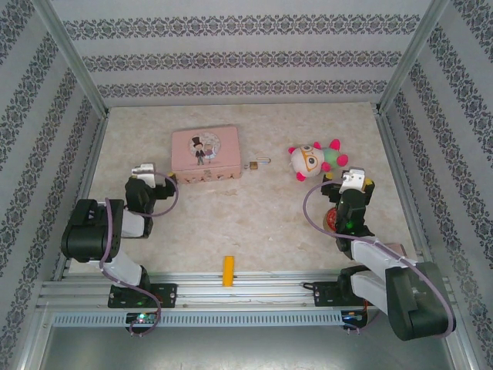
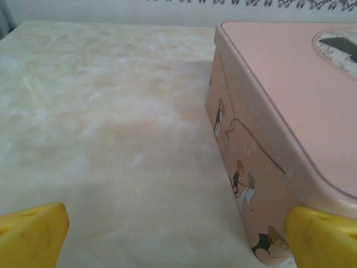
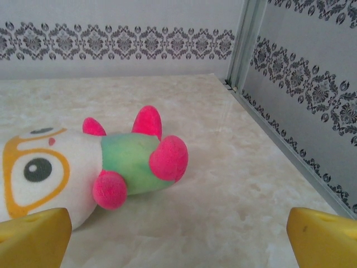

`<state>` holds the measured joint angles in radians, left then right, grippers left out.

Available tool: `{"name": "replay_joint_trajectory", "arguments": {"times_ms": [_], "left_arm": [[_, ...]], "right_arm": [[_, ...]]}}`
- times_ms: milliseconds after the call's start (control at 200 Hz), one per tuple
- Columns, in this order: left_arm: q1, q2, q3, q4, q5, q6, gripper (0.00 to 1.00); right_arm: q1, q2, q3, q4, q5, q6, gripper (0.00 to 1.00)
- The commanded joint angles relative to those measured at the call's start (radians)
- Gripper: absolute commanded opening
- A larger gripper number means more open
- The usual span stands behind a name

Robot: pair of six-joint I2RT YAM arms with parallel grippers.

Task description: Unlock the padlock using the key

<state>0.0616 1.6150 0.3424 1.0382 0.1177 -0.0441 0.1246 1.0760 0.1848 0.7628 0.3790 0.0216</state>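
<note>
Waiting wide open either side of a tiny padlock

Shows the brass padlock (image 1: 254,164) lying flat just beside the pink tin's (image 1: 185,146) right near corner, long axis left to right, shackle pointing toward the plush toy (image 1: 312,159). Places it between the arms, roughly equally far from each. Finds left gripper (image 2: 175,243) and right gripper (image 3: 178,240) both spread fully, holding nothing. Cannot pick out the key from above.
</note>
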Motion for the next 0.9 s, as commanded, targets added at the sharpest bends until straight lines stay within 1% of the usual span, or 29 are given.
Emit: {"name": "replay_joint_trajectory", "arguments": {"times_ms": [0,135,335,485,545,640,735,835,865,895], "left_arm": [[-0.003,-0.022,0.029,-0.056,0.046,0.025,0.99],[-0.003,-0.023,0.026,-0.052,0.030,0.020,0.99],[-0.003,-0.022,0.026,-0.050,0.029,0.020,0.99],[-0.003,-0.022,0.023,-0.045,0.025,0.017,0.99],[-0.003,-0.022,0.020,-0.042,0.020,0.015,0.99],[-0.003,-0.023,0.018,-0.036,0.019,0.013,0.99],[-0.003,-0.023,0.017,-0.033,0.018,0.013,0.99],[-0.003,-0.023,0.020,-0.039,0.021,0.015,0.99],[-0.003,-0.022,0.020,-0.041,0.023,0.016,0.99],[-0.003,-0.022,0.021,-0.041,0.026,0.017,0.99]], "right_arm": [[-0.017,0.028,-0.017,0.086,-0.033,-0.002,0.98],[-0.027,0.104,-0.024,0.177,-0.045,-0.003,0.98],[-0.041,0.223,0.009,0.274,-0.117,-0.009,0.98],[-0.045,0.413,0.036,0.415,-0.184,-0.015,0.98],[-0.045,0.500,0.057,0.498,-0.183,-0.018,0.98],[-0.064,0.433,0.109,0.283,-0.186,0.010,0.98],[-0.091,0.463,0.148,0.262,-0.191,0.044,0.98],[-0.104,0.459,0.154,0.218,-0.301,0.025,0.98],[-0.105,0.462,0.187,0.207,-0.345,0.011,0.98],[-0.107,0.456,0.188,0.197,-0.355,0.011,0.98]]}}
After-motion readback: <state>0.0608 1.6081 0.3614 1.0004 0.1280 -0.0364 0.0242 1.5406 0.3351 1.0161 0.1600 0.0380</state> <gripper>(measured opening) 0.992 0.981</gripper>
